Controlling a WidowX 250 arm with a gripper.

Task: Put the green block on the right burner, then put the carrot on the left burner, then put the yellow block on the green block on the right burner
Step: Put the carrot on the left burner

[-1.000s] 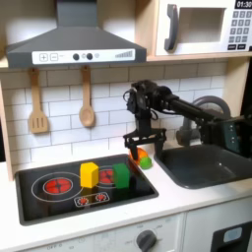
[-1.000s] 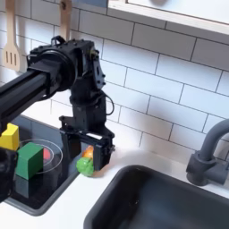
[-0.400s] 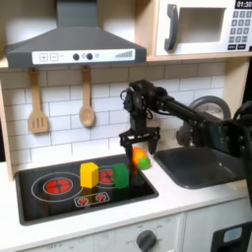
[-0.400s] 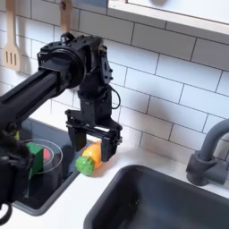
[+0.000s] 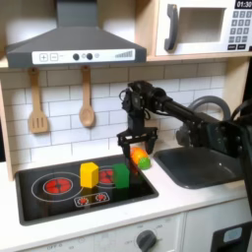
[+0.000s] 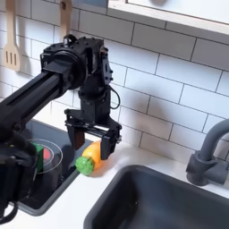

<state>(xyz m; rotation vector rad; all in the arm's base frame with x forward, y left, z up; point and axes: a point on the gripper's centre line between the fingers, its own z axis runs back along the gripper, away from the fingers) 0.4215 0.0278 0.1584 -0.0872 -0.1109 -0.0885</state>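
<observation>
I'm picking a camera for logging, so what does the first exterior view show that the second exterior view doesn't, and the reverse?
First exterior view alone: the yellow block beside the green block on the hob, the left burner, the hood and the microwave.

Second exterior view alone: a close look at the grey faucet and the carrot's green end.

Both exterior views: the gripper open just above the carrot on the counter, the sink, white tiles.
</observation>
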